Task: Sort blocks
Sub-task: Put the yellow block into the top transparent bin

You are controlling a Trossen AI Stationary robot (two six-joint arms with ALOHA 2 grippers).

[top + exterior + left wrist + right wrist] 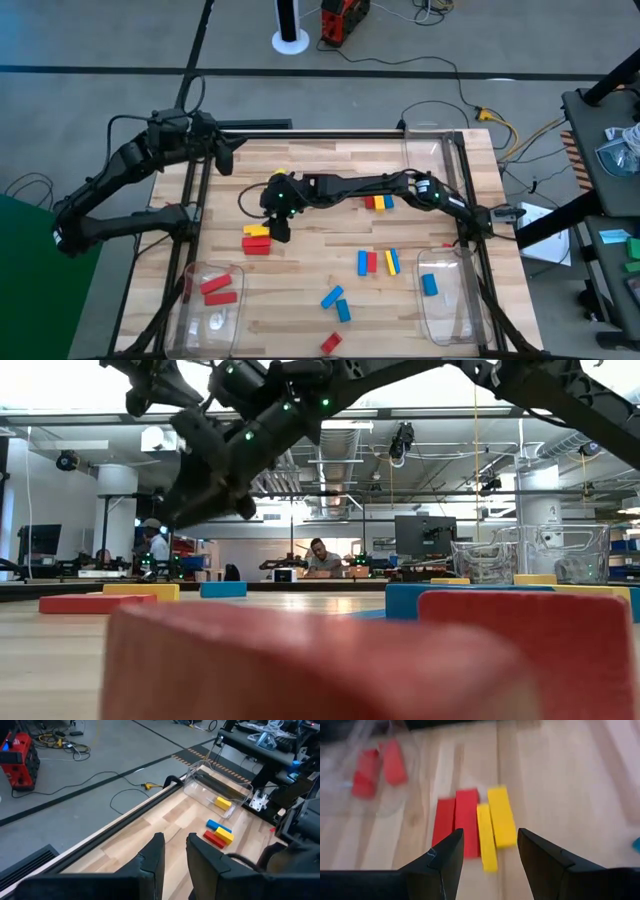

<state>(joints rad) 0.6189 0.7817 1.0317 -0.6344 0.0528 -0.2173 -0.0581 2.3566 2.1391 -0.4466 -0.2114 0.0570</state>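
The right gripper (487, 851) hovers, jaws apart, over side-by-side red blocks (460, 820) and yellow blocks (496, 822). The left gripper (175, 851), jaws slightly apart, waits at the table's (330, 160) far-left corner.

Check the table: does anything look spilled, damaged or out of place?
Nothing looks damaged or spilled. Loose blocks lie scattered, unsorted, as expected. The right gripper hangs open above a red-and-yellow cluster; the left gripper waits at the far edge.
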